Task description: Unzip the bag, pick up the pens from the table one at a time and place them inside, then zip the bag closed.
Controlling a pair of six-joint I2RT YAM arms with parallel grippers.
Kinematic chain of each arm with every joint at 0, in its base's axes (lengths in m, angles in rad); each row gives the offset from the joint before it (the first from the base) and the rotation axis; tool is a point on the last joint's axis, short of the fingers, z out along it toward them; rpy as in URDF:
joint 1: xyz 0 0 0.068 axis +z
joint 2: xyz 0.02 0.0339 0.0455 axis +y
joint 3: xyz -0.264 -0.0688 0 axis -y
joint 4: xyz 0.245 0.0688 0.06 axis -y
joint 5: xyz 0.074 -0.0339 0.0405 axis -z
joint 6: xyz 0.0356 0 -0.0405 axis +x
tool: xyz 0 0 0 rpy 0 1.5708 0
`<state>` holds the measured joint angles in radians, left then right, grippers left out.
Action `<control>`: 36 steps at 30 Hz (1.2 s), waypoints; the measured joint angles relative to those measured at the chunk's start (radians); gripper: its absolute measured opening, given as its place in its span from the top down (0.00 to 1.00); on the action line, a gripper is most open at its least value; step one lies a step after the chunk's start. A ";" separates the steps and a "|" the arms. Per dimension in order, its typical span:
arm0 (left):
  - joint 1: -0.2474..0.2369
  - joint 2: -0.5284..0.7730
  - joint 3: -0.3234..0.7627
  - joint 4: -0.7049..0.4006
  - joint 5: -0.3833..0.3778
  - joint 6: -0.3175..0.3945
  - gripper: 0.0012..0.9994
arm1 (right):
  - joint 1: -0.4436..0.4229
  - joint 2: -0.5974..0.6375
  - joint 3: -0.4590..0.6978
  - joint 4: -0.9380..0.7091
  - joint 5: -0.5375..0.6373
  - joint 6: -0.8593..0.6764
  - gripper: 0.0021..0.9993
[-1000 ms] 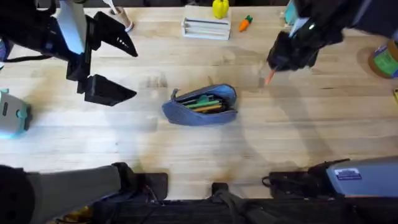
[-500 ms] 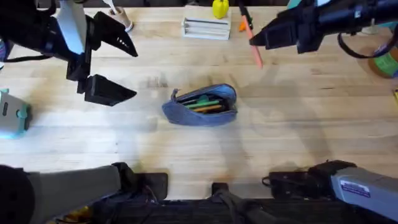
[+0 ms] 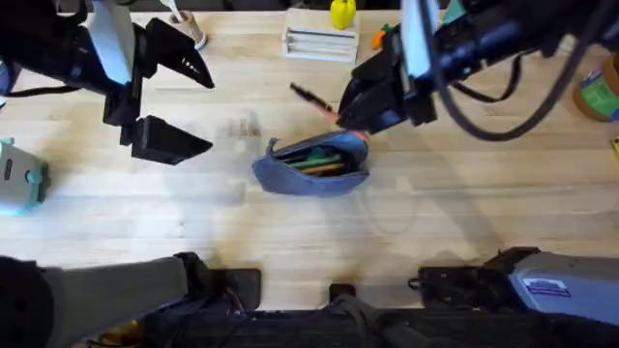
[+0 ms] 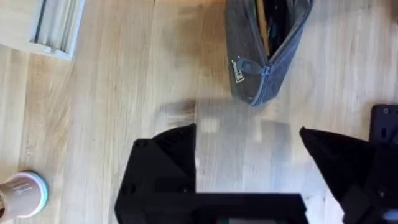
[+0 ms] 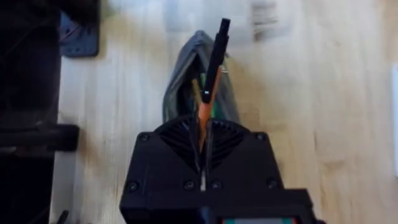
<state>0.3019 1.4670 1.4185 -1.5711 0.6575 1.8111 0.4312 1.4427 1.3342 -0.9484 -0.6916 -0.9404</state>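
On the left of the pale wooden worktop (image 3: 455,213), the left end effector (image 3: 184,106) hovers above the surface with its two black fingers spread wide apart, gripping nothing. It sits well to the left of the bag (image 3: 311,164).

The bag lies near the middle of the worktop. It is an oblong grey-blue fabric pouch with rounded ends, unzipped along its top, and green and orange pens show inside the opening. In the left wrist view its small metal zipper pull (image 4: 239,68) hangs at the end nearest the left arm.

Just right of and beyond the bag, the right end effector (image 3: 348,108) is clamped on a slim orange pen (image 3: 311,97) with a dark tip. The pen sticks out leftward, above the bag's far edge. In the right wrist view the pen (image 5: 211,74) points out over the open pouch.

The step in hand looks like placing this pen inside. To do it well, the dark tip should tilt down into the opening and the pen line up with the bag's length before release, so it does not catch on the zipper edge.
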 joint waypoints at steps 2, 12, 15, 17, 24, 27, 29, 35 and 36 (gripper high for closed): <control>0.000 0.000 0.000 0.000 0.000 0.000 0.00 | 0.030 0.033 0.000 -0.016 0.003 -0.038 0.97; 0.000 0.000 0.000 0.000 0.000 0.000 0.01 | 0.135 0.236 0.000 -0.054 0.185 -0.123 0.97; 0.000 0.000 0.000 0.000 0.000 0.000 0.00 | 0.158 0.282 0.000 -0.050 0.271 -0.134 0.97; 0.000 0.000 0.000 0.000 0.000 0.000 0.00 | 0.168 0.299 0.000 -0.043 0.305 -0.138 0.97; 0.000 0.000 0.000 0.000 0.000 0.000 0.01 | 0.175 0.312 0.000 -0.012 0.342 -0.144 0.97; 0.000 0.000 0.000 0.000 0.000 0.000 0.01 | 0.176 0.323 0.000 0.021 0.346 -0.145 0.97; 0.000 0.000 0.000 0.000 0.000 0.000 0.01 | 0.180 0.336 0.000 0.034 0.341 -0.145 0.97; 0.000 0.000 0.000 0.000 0.000 0.000 0.00 | 0.208 0.366 0.000 0.044 0.322 -0.145 0.97; 0.000 0.000 0.000 0.000 0.000 0.000 0.00 | 0.212 0.368 0.001 0.043 0.320 -0.145 0.97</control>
<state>0.3019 1.4670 1.4185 -1.5715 0.6575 1.8111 0.6433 1.8107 1.3350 -0.9056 -0.3717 -1.0859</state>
